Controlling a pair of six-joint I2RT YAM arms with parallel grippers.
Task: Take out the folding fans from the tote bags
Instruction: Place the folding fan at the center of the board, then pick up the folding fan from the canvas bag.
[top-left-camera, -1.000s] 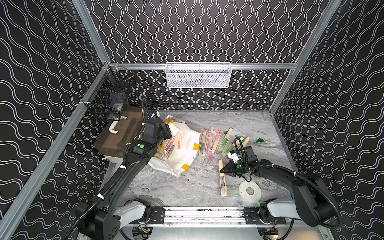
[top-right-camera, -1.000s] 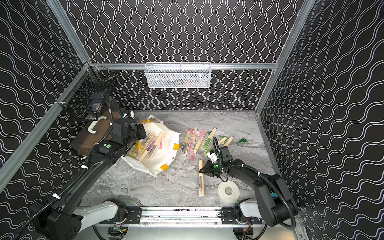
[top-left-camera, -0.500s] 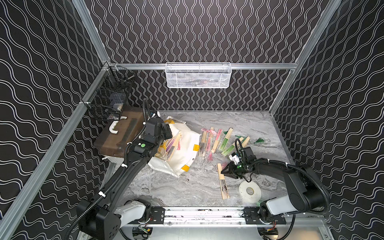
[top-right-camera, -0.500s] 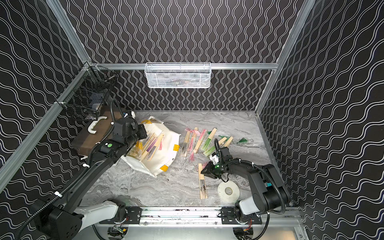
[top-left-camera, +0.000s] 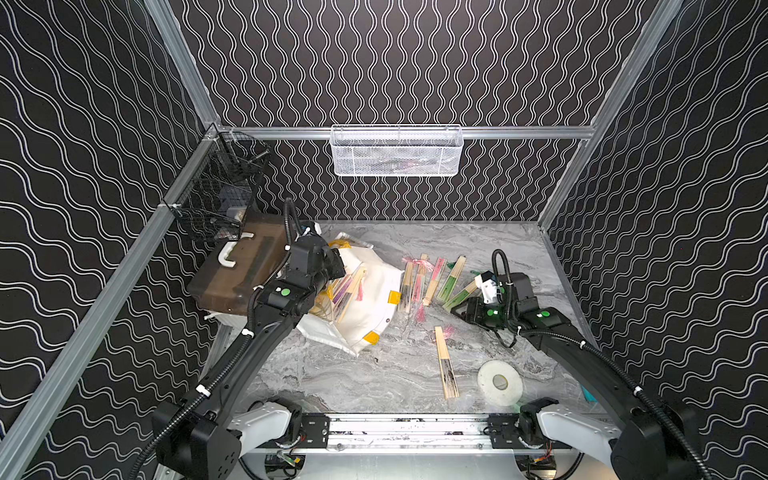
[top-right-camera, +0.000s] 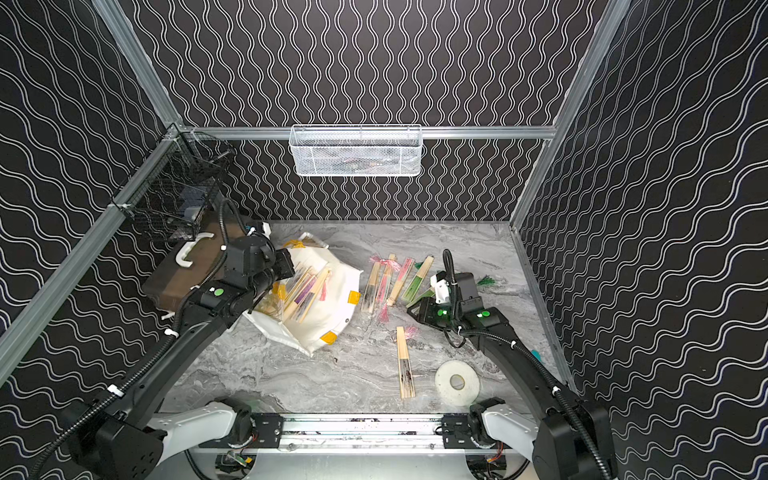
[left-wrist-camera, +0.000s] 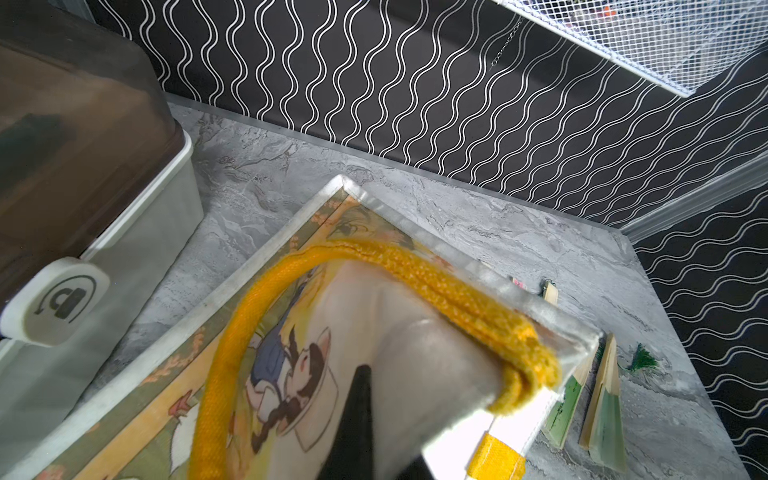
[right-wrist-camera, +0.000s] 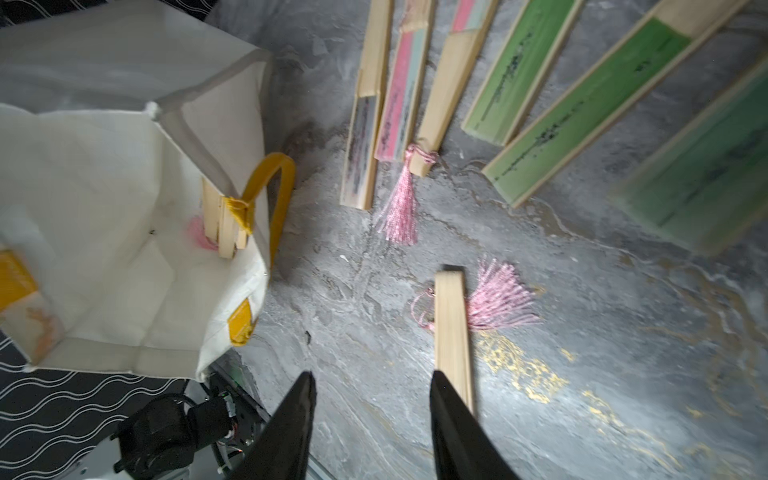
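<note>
The white tote bag (top-left-camera: 374, 307) (top-right-camera: 332, 320) lies tipped on the table with its mouth facing the right arm. Several folding fans (top-left-camera: 347, 291) lie inside it. My left gripper (left-wrist-camera: 365, 386) is shut on the tote's rim fabric beside the yellow handle (left-wrist-camera: 415, 270); in both top views its fingers are hidden under the wrist. Several more fans (top-left-camera: 432, 278) (right-wrist-camera: 399, 104) lie in a row to the right of the tote. One fan (top-left-camera: 445, 365) (right-wrist-camera: 451, 328) with a pink tassel lies alone nearer the front. My right gripper (top-left-camera: 457, 309) (right-wrist-camera: 370, 386) hovers open and empty over bare table beside that fan's tassel end.
A brown-lidded white box (top-left-camera: 237, 270) stands at the left, behind the left arm. A white tape roll (top-left-camera: 498, 382) lies front right, next to the lone fan. A black wire basket (top-left-camera: 216, 199) and a white mesh basket (top-left-camera: 395, 151) hang on the walls.
My right gripper has opened and let go of the lone fan, then drawn back toward the row of fans. The fan stays on the table. The left arm has not moved.
</note>
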